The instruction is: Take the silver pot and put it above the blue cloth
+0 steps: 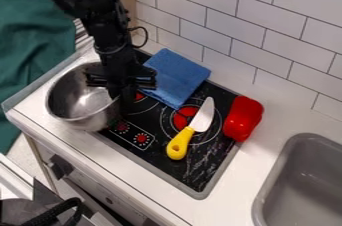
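Observation:
The black gripper (122, 94) hangs down at the right rim of the silver pot (79, 101), overlapping it in the view; whether it holds the rim cannot be made out. The pot, a round metal bowl shape, stands at the left end of the counter, with its right side over the left part of the stove top. Just right of the gripper, the folded blue cloth (177, 77) lies flat over the back left part of the black stove top, close to the tiled wall.
A toy knife with a yellow handle (178, 145) lies across the middle of the stove (190, 171). A red pepper-like object (242, 118) rests at its right edge. The grey sink (304, 180) is at lower right, and white wall tiles (257, 30) rise behind.

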Tool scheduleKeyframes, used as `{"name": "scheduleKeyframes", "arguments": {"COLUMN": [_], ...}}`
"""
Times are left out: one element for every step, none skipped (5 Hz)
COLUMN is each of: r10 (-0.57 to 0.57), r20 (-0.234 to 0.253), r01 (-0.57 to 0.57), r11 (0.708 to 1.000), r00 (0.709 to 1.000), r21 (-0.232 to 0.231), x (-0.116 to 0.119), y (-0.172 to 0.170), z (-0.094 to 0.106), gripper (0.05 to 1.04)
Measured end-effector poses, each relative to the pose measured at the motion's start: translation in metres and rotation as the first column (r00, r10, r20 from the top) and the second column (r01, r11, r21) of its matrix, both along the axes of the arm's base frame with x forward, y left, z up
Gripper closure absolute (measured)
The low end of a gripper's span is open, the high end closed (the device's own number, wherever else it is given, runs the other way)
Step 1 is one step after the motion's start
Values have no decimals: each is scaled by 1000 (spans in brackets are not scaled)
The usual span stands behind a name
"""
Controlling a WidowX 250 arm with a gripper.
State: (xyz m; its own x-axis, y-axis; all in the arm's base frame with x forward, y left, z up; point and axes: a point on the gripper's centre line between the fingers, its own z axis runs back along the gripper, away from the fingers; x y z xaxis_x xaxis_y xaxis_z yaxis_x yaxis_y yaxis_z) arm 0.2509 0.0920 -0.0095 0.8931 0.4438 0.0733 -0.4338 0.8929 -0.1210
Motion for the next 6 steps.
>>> {"name": "scheduleKeyframes", "arguments": {"r10": [-39, -133, -193, -226, -220, -218], "r20": [51, 50, 62, 50, 53, 58], "r01": [37, 129, 185, 217, 209, 207], "r11": [999, 989, 976, 966, 966, 966], "r00": [998, 990, 979, 973, 974, 974], "r21": [30, 74, 116, 141, 153, 152], "x": [3, 18, 37, 49, 65, 74], "y": [-12, -44, -70, -87, -90, -89], "z": [18, 25, 35, 35, 38, 37], "gripper": [1027, 1027, 1027, 1027, 1027, 1027]}}
